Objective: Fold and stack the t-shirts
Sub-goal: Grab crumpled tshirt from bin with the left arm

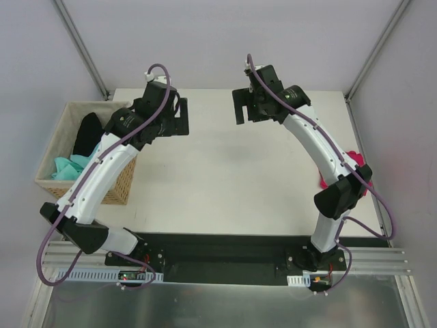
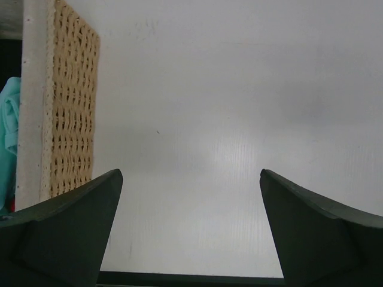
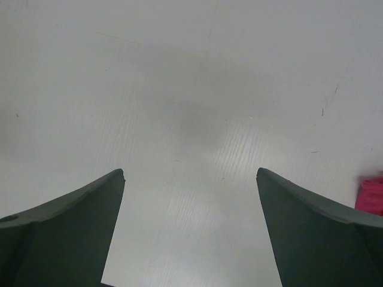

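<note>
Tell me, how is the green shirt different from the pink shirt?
Colour: the teal t-shirt is mint green, while the pink t-shirt is bright magenta.
Place: the teal t-shirt sits inside the wicker basket on the left, while the pink t-shirt lies out on the table, at its right edge.
Both are the same in one way: they are bunched up, not folded yet.

Bright, even, diffuse light from above fills all 3 views, casting only soft grey shadows on the table (image 1: 225,181), with a faint sheen mid-frame in both wrist views, where the near fingers (image 2: 60,239) look dark and slightly blurred.
</note>
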`<state>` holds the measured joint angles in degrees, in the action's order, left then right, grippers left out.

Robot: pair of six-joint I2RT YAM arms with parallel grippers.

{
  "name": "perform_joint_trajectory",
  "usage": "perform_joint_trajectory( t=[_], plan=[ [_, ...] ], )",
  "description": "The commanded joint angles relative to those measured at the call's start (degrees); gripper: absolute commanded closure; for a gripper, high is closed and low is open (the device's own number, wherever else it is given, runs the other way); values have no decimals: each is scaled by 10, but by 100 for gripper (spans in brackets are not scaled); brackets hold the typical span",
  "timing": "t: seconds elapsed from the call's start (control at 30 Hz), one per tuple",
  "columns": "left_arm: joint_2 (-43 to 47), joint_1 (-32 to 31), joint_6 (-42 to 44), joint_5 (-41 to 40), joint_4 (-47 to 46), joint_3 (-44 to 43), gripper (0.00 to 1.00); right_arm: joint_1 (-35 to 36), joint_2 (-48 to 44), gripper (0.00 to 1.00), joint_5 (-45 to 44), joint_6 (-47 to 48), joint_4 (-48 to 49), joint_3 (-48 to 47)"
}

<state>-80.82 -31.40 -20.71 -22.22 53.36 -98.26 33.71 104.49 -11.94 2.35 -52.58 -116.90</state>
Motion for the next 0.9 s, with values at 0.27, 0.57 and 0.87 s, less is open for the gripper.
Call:
perform_joint_trajectory(
  t=[0.27,0.57,0.87],
  plan=[
    [74,6,-5,-94,-21,48,1,-2,-35,4,33,2,5,-31],
    [59,6,9,-103,-41,39,1,-2,-32,4,25,8,-5,-39],
    [70,19,21,-239,-42,64,1,-2,-23,4,3,28,-31,-47]
  ],
)
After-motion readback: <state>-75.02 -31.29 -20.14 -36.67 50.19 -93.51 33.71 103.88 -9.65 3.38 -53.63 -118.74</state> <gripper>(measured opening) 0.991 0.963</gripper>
